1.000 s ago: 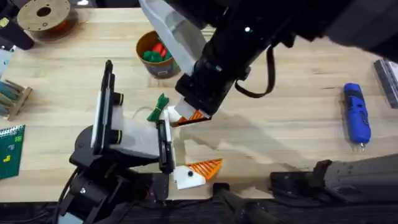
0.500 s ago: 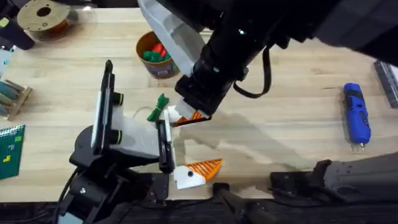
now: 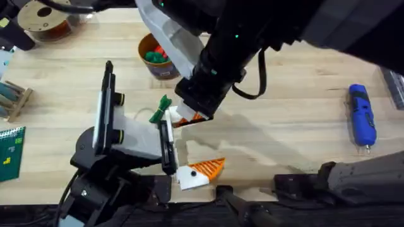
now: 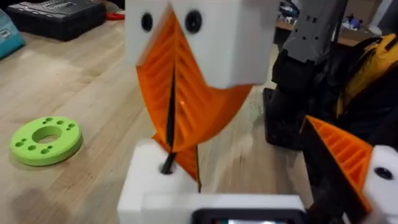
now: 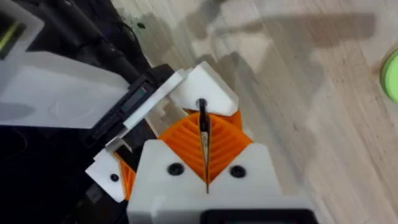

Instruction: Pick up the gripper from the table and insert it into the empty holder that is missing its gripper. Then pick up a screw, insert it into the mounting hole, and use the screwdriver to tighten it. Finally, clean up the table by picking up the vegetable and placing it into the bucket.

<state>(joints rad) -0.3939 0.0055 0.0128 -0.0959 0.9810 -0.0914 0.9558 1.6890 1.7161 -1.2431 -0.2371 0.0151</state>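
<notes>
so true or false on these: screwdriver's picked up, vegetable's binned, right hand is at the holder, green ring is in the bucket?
1. The screwdriver is picked up. False: it lies alone on the table.
2. The vegetable is in the bucket. False: it lies on the table.
3. The right hand is at the holder. True.
4. The lime-green ring is in the bucket. False: it lies flat on the table.
</notes>
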